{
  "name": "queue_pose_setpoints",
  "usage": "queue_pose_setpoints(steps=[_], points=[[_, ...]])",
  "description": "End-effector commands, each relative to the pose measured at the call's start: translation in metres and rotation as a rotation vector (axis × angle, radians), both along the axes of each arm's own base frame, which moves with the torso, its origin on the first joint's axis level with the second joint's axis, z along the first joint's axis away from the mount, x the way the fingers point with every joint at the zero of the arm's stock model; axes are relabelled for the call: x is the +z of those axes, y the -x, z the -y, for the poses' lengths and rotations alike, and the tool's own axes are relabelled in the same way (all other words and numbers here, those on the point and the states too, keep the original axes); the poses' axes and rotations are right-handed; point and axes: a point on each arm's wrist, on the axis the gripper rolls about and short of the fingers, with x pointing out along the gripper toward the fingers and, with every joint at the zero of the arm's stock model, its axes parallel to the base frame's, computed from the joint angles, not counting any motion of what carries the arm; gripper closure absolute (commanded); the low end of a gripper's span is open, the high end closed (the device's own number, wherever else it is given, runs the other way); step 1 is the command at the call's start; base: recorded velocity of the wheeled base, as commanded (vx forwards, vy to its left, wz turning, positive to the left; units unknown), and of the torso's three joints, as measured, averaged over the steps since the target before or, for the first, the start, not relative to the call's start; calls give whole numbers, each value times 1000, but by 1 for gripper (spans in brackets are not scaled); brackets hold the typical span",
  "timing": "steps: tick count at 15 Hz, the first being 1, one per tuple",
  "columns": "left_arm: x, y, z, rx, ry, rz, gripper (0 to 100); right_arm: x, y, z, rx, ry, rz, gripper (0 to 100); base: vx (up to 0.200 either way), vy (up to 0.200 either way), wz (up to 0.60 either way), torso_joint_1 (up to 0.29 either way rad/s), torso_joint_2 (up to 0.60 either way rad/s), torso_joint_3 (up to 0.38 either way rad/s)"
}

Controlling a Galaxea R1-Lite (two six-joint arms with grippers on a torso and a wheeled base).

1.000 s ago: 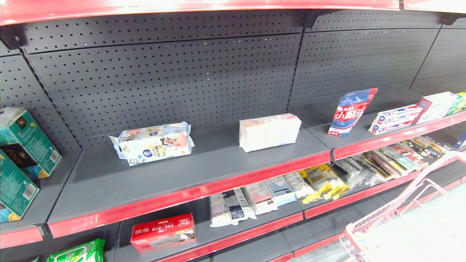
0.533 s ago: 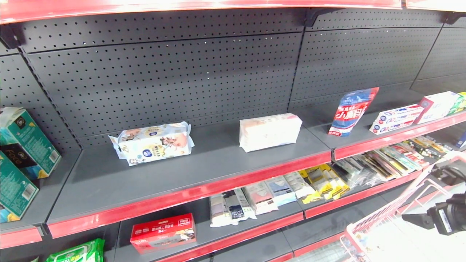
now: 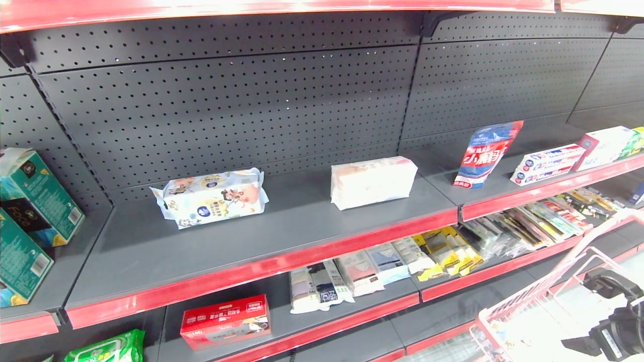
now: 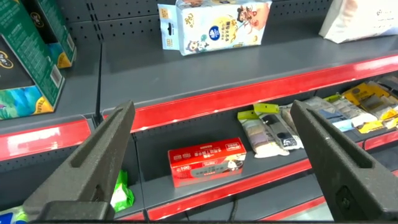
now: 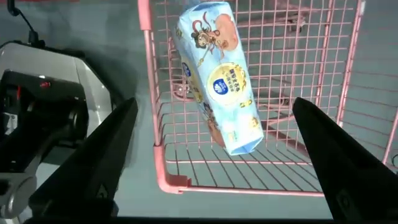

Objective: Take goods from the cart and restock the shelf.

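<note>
A blue pack of wipes (image 5: 217,74) with cartoon figures lies tilted in the pink wire cart (image 5: 163,168). My right gripper (image 5: 216,106) hangs open above it, well clear of the pack. In the head view my right arm (image 3: 616,327) is over the cart (image 3: 523,296) at the bottom right. The grey middle shelf (image 3: 302,221) with a red front edge holds a matching wipes pack (image 3: 211,197) and a white tissue pack (image 3: 372,182). My left gripper (image 4: 212,112) is open and holds nothing, facing the shelves from low down.
Green boxes (image 3: 30,216) stand at the shelf's left end. A blue-red pouch (image 3: 485,153) and toothpaste boxes (image 3: 546,164) sit to the right. The lower shelf carries a red box (image 3: 225,321) and several flat packets (image 3: 382,264). Bare room lies between and in front of the two packs.
My right arm came into the head view at the right edge over the cart, then dropped lower toward the basket. The goods on the shelf have not moved.
</note>
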Motion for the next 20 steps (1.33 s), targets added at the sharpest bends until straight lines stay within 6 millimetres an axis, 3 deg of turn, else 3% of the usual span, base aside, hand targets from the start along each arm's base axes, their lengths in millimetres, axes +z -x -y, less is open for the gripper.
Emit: queue_pose_setpoints(steps=[1, 8, 20], points=[[0, 0, 0, 0, 0, -1, 0, -8, 0, 1, -4, -19, -26, 0, 0, 0, 0, 0, 0, 0], [0, 0, 0, 0, 0, -1, 0, -9, 2, 1, -1, -19, -31, 0, 0, 0, 0, -42, 90, 46], [0, 0, 0, 0, 0, -1, 0, -11, 6, 13, 23, 19, -36, 0, 0, 0, 0, -141, 309, 164]])
